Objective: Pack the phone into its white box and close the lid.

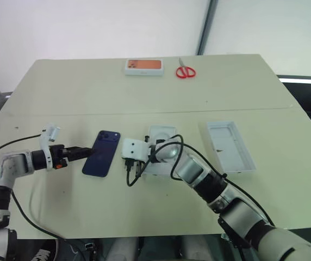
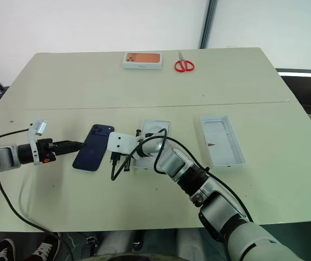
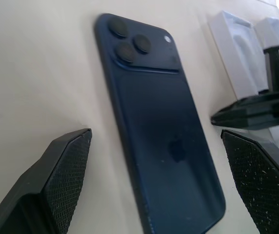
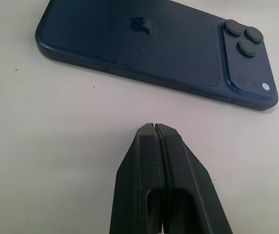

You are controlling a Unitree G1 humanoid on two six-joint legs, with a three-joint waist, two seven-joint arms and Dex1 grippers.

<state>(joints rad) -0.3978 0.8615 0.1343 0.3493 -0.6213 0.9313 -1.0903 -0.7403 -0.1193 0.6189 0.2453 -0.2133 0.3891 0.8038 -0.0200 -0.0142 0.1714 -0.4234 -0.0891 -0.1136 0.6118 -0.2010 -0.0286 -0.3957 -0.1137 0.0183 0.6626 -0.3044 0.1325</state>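
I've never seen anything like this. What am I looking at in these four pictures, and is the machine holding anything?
This is a two-armed robot at a table. The two wide pictures come from cameras in its head, looking down over its arms. The two close-ups come from cameras on its wrists, looking along its black fingers.

The left gripper is open, its fingers either side of one end of a dark blue phone lying face down. The right gripper is shut and empty, pointing at the phone's other side. Nothing is held yet.

Partly behind the right arm lies a white box; to its right, the lid, open side up. At the far edge lie an orange-topped box and red scissors.
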